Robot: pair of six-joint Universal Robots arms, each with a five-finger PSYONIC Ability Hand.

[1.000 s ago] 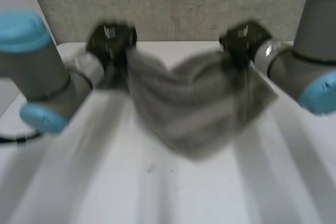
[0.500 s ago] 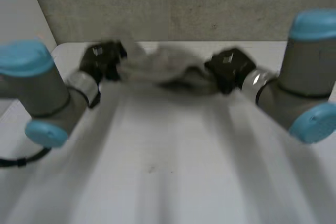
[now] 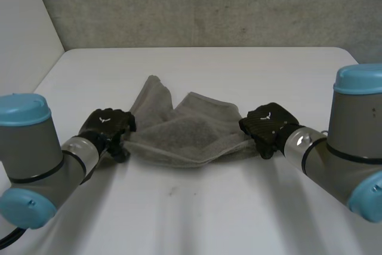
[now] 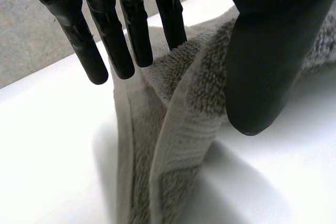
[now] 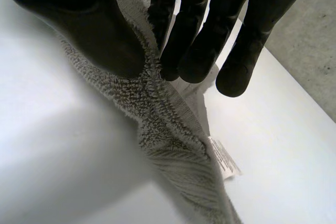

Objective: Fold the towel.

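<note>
**Item 1, towel** (image 3: 190,134): grey terry. I see it lying crumpled about the middle of the white worktop (image 3: 197,213), stretched between the two hands. Its near edge runs from one hand to the other. Two loose flaps lie toward the worktop's far edge.

**Item 2, left hand** (image 3: 107,126): low at the towel's left end. In the left wrist view I read the thumb (image 4: 268,51) pressed on one side of a raised towel fold. The fingers (image 4: 134,24) are straight on the other side, the nearest touching the cloth, so the fold is pinched between them.

**Item 3, right hand** (image 3: 268,126): low at the towel's right end. In the right wrist view the thumb (image 5: 89,19) sits on the towel edge and the fingers (image 5: 194,40) close against it from the opposite side, clamped on the cloth.

**Item 4, white care label** (image 5: 224,157): sewn at the towel's edge, just beyond the right hand's fingertips.

**Item 5, grey wall panel** (image 3: 209,4): behind the worktop's far edge.
</note>
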